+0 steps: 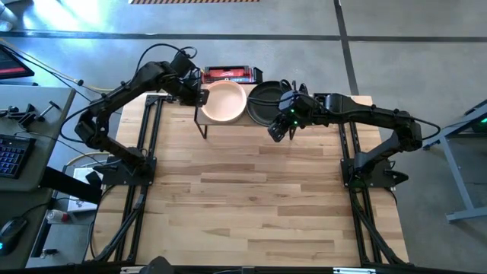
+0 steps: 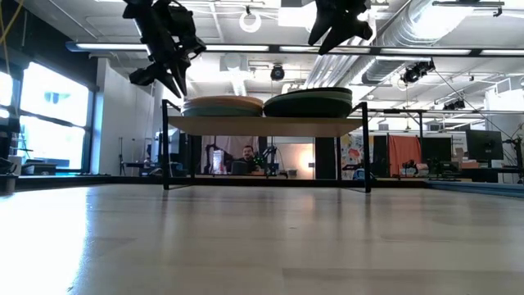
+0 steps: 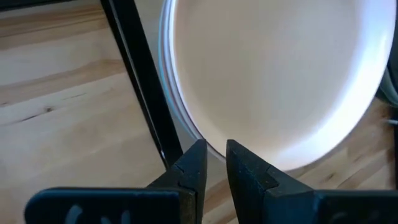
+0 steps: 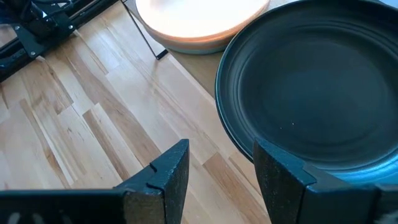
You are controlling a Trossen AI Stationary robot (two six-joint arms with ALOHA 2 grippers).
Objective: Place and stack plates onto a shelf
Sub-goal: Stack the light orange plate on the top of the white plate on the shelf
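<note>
Lower plates hidden under peach top plate (image 1: 224,101) and black top plate (image 1: 266,101), both stacks flat on shelf (image 2: 262,126) at upper centre, shelf's long axis left-right, left tool (image 1: 199,97) fingers narrowly apart, holding nothing, right tool (image 1: 278,128) partly apart, holding nothing.

The shelf (image 1: 228,125) is almost wholly covered in the high view by two stacks of plates — only its near edge, left end, the gaps between the plates and bits of its legs show. How many plates lie under the peach-pink top plate (image 1: 224,101) or under the black top plate (image 1: 266,103) cannot be counted; in the low view the stacks merge into two low mounds. The red-and-black device (image 1: 228,74) behind the shelf is partly hidden by the plates. In the left wrist view the peach-pink plate is cut off by the frame — its lower neighbours show only as thin pale rims.
</note>
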